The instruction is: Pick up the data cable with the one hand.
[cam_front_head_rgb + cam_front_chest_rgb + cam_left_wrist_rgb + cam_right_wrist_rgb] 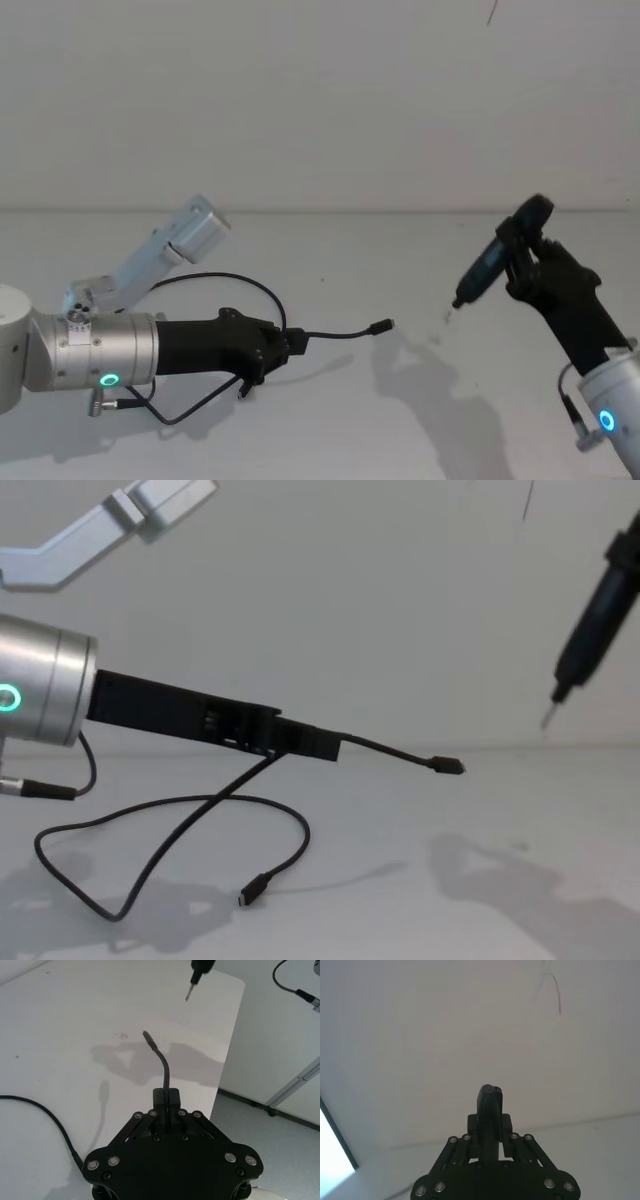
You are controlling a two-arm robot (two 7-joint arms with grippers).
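- We see the white table (420, 430) bare between the two arms, with its far edge against the wall.
- The left gripper (290, 343) is level above the table and reaches toward the robot's right. Its fingers are pressed together on the data cable (345, 334).
- The right gripper (525, 258) is raised at the right, pinching a black pen-like tool (485, 265) with its tip down.
- We find the cable's short end jutting rightward, roughly level, its plug (447, 766) in the air, well apart from the tool's tip.
- The rest hangs down, loops leftward under the arm, and ends in a second plug (252, 891) lying on the table.
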